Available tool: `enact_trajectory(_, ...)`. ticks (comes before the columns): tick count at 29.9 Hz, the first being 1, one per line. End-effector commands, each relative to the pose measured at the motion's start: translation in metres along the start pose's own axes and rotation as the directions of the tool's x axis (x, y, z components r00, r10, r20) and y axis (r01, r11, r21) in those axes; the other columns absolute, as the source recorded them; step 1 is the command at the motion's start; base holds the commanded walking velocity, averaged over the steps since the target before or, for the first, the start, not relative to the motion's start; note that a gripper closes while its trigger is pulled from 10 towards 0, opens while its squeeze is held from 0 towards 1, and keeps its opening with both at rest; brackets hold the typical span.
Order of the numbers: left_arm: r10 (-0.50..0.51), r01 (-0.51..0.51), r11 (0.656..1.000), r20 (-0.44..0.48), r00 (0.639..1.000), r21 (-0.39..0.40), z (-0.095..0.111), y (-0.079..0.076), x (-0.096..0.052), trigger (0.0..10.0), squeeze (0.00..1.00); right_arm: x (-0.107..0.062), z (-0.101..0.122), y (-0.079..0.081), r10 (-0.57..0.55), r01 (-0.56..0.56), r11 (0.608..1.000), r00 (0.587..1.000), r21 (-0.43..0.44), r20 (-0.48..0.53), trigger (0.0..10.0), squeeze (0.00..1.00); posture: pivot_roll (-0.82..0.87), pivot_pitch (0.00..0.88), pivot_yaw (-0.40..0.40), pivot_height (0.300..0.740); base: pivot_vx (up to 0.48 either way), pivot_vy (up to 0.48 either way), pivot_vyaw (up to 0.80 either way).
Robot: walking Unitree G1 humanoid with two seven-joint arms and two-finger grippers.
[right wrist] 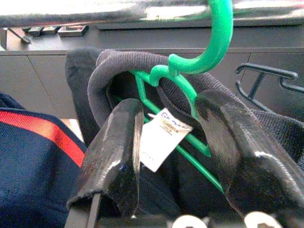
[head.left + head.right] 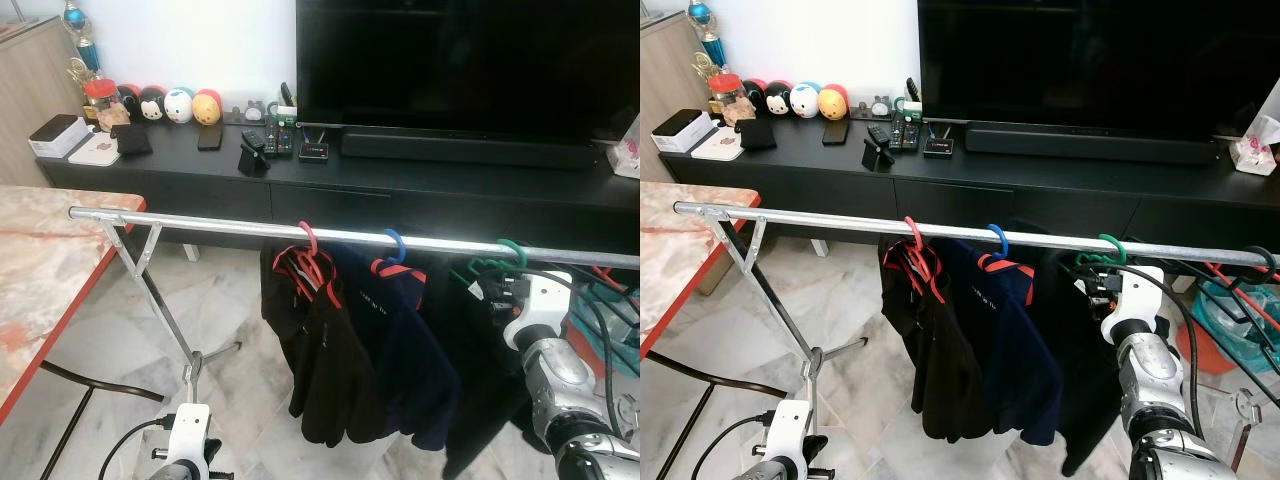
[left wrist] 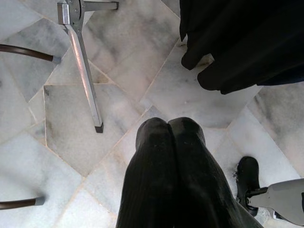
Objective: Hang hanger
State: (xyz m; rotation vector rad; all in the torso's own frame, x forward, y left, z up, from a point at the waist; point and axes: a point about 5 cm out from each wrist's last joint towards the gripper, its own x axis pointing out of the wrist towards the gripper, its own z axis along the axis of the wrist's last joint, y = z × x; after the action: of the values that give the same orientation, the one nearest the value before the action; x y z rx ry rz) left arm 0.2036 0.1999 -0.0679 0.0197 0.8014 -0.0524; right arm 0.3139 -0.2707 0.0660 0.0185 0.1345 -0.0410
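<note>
**Green hanger hooked on the rail, right gripper spread at its neck**

While the left gripper hangs low over the pale marble floor with its two black fingers pressed together and nothing between them, the right gripper is raised to the clothes rail. Its fingers stand apart on either side of a white garment tag; blue print on the tag is too blurred to read. They sit against the dark collar of the black garment, and I cannot tell whether they grip it. The green hanger carries that garment, and its hook is looped over the rail, just above the gripper.

Further to the robot's left along the rail hang a blue hanger with a navy top, trimmed red at the collar and bearing small white lettering too small to read, and a red hanger with a black jacket. A marble-topped table with a red edge stands at the left.

Beyond, a long black TV cabinet holds a television, a soundbar, remotes, round plush toys and a red-lidded jar whose contents cannot be made out.
</note>
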Motion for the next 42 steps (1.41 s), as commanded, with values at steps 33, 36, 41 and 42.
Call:
enact_trajectory(33, -0.003, 0.003, 1.0, -0.001, 1.0, -0.002, -0.001, 0.003, -0.001, 10.0, 0.0, 0.004, 0.019, -0.009, 0.185, -0.186, 0.981, 0.983, -0.058, -0.012, 10.0, 0.0, 0.07, 0.0, 0.002, 0.74, 0.0, 0.0, 0.0)
enact_trajectory(36, -0.001, 0.001, 1.0, -0.007, 1.0, -0.001, -0.003, 0.005, -0.002, 10.0, 0.0, 0.004, 0.021, -0.013, 0.174, -0.174, 0.983, 0.985, -0.057, -0.015, 10.0, 0.0, 0.07, 0.0, 0.003, 0.74, 0.0, 0.0, 0.0)
enact_trajectory(41, -0.004, 0.004, 1.0, -0.01, 1.0, 0.001, -0.004, 0.003, -0.002, 10.0, 0.0, 0.002, 0.014, -0.012, 0.196, -0.199, 0.979, 0.979, -0.049, -0.053, 10.0, 0.0, 0.07, 0.0, 0.003, 0.74, 0.0, 0.0, 0.0)
enact_trajectory(42, -0.004, 0.004, 1.0, -0.01, 1.0, 0.001, -0.004, 0.003, -0.002, 10.0, 0.0, 0.001, 0.014, -0.012, 0.199, -0.202, 0.978, 0.978, -0.048, -0.056, 10.0, 0.0, 0.07, 0.0, 0.003, 0.74, 0.0, 0.0, 0.0)
